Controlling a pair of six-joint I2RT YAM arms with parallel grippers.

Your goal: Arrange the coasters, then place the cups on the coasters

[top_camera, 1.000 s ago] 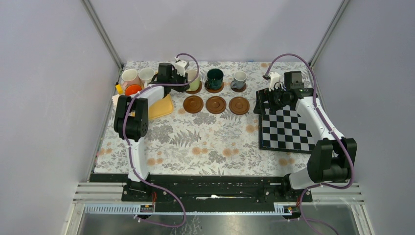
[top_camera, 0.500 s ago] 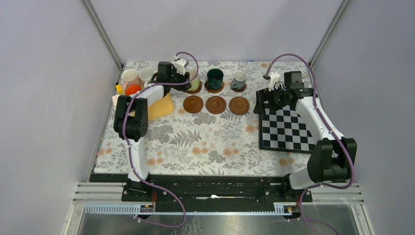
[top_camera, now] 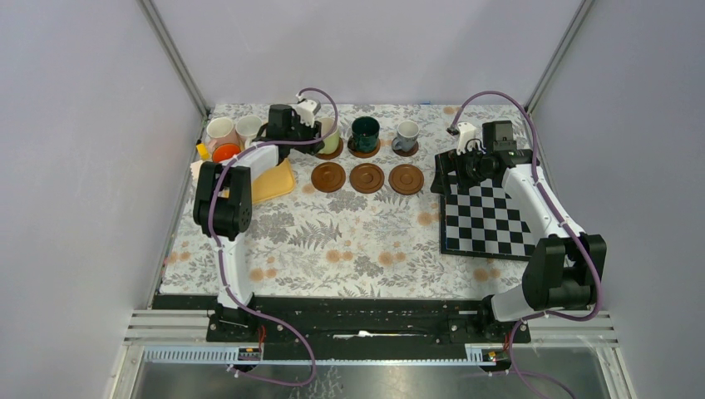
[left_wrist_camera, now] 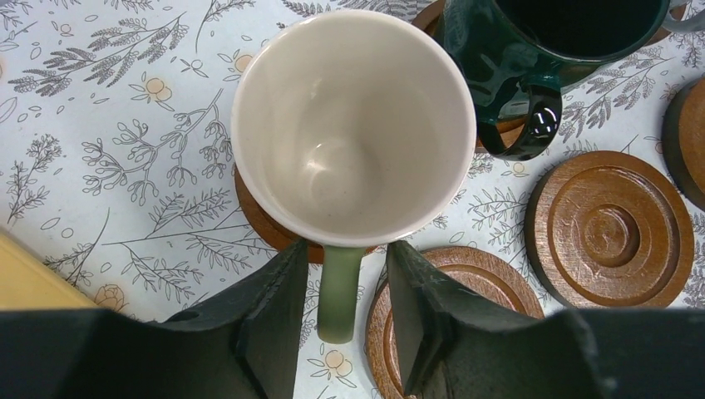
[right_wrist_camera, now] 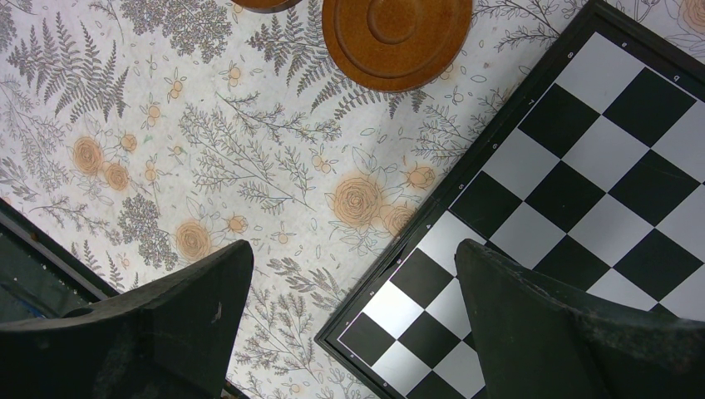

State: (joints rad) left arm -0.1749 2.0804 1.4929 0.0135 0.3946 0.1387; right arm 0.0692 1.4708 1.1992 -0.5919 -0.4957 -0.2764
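1. Since a second ago the left claw (left_wrist_camera: 345, 266) has edged slightly back from the pale green cup (left_wrist_camera: 353, 125). The cups, coasters and right arm lie as before.
2. The left claw is released. Its two fingers (left_wrist_camera: 278, 291) flank the cup's handle with a gap on each side.
3. The pale green cup stands upright on a coaster (left_wrist_camera: 258, 220) at the left end of the far row, and its pale inside holds nothing.
4. Just beside it, the dark green cup (left_wrist_camera: 499, 58) sits on its own coaster (left_wrist_camera: 499, 129). Its inside is too dark to read.
5. The grey cup (top_camera: 406, 133) stands on the third coaster (top_camera: 405, 150) of that row.
6. Three bare coasters (top_camera: 367, 177) form a nearer row on the worktop (top_camera: 332, 241).
7. The pink cup (top_camera: 220, 130), white cup (top_camera: 248, 127) and orange cup (top_camera: 226, 153) cluster at the far left corner, off any coaster and near the yellow tray (top_camera: 273, 181).
8. The right claw (right_wrist_camera: 353, 249) hangs spread wide, grasping nothing, over the chessboard (right_wrist_camera: 582, 166) edge.
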